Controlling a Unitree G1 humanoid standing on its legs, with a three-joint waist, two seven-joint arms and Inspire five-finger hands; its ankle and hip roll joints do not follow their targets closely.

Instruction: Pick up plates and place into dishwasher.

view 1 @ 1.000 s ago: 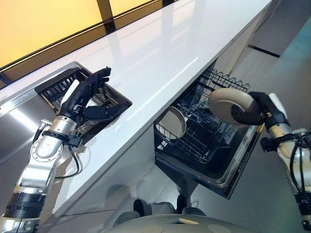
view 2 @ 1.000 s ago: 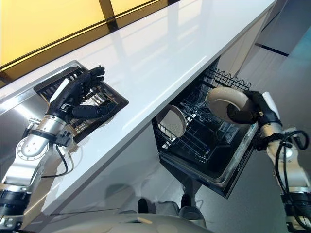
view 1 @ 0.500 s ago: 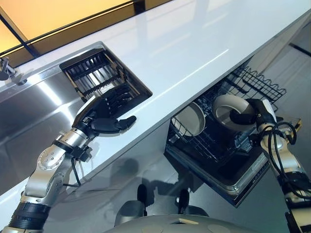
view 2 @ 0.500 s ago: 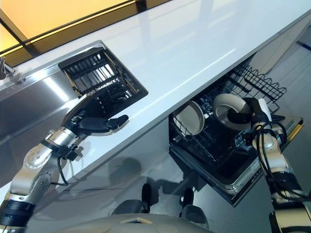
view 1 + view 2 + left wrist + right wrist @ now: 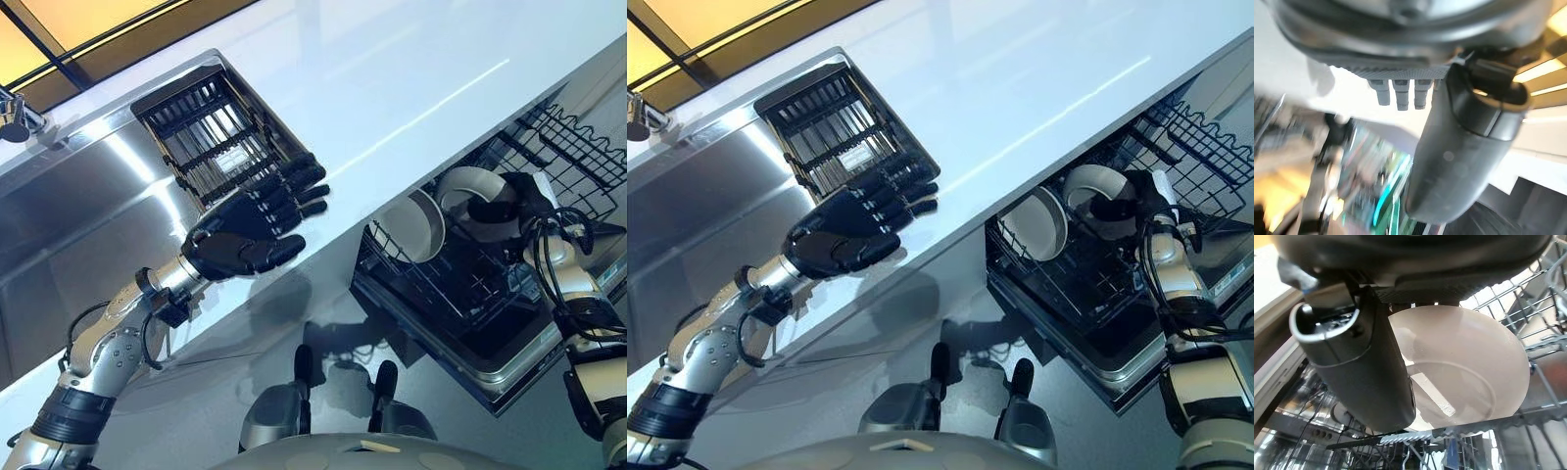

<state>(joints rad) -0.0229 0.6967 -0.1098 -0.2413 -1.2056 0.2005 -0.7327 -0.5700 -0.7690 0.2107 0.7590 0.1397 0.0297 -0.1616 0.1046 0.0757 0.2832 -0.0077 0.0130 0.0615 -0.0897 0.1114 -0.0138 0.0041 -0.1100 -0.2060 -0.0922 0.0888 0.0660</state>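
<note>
Plate (image 5: 468, 196): cream, on edge in the dishwasher rack (image 5: 490, 284), right of the scene; rim pinched by the right hand (image 5: 517, 201). Thumb (image 5: 1359, 367) across the plate's face in the right wrist view, plate's lower edge down among the rack's tines.

Far left: tap (image 5: 12, 113) at the scene's edge, above a steel sink (image 5: 69, 215). Just right of the sink, a dark slatted drain grid (image 5: 211, 137) set into the white counter (image 5: 392, 69).

Left hand (image 5: 250, 230): over the counter's near edge, just near of the grid; fingers straight and spread, thumb out to the side, holding nothing. Palm toward the robot, fingertips toward the right. Contact with the counter not clear.

Centre to right: counter running far and to the right, bare and glossy. Below its near edge, the dishwasher open, black wire rack pulled out.

In the rack, left side: a second plate (image 5: 416, 227), also cream, standing on edge, tilted. Just right of it, the held plate, the two close together but whether touching cannot be told.

Right hand: reaching into the rack from the right, fingers behind the plate, thumb in front. Far of the hand, an upper wire basket (image 5: 573, 147), black.

Near right: dishwasher door (image 5: 529, 357) lowered, steel inner face up.
</note>
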